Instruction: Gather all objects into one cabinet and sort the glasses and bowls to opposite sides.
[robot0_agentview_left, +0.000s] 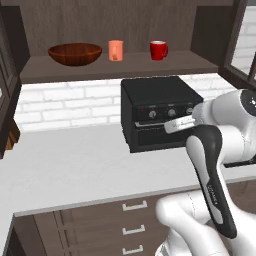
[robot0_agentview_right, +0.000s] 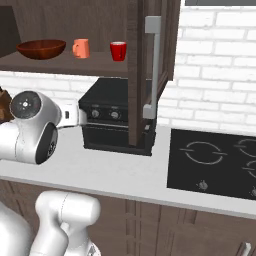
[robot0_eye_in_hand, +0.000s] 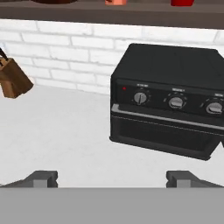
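On the long shelf of the dark-brown cabinet (robot0_agentview_left: 120, 68) (robot0_agentview_right: 60, 63) stand three things in a row. The wide reddish-brown bowl (robot0_agentview_left: 75, 53) (robot0_agentview_right: 41, 48) is at the left, the orange mug (robot0_agentview_left: 115, 50) (robot0_agentview_right: 81, 48) in the middle, and the red mug (robot0_agentview_left: 158, 50) (robot0_agentview_right: 118, 51) at the right. My gripper (robot0_eye_in_hand: 113, 178) hangs well below the shelf, over the counter and facing the oven. It is open, with its fingertips (robot0_eye_in_hand: 43, 177) far apart and nothing between them. The bottoms of the orange mug and red mug (robot0_eye_in_hand: 181, 2) peek in at the hand view's top edge.
A black toaster oven (robot0_agentview_left: 160, 112) (robot0_agentview_right: 115, 117) (robot0_eye_in_hand: 170, 113) sits on the white counter (robot0_agentview_left: 75, 165) under the shelf. The cabinet's right door (robot0_agentview_right: 152, 70) stands open over it. A knife block (robot0_eye_in_hand: 13, 81) is at the left wall and a cooktop (robot0_agentview_right: 215, 165) to the right.
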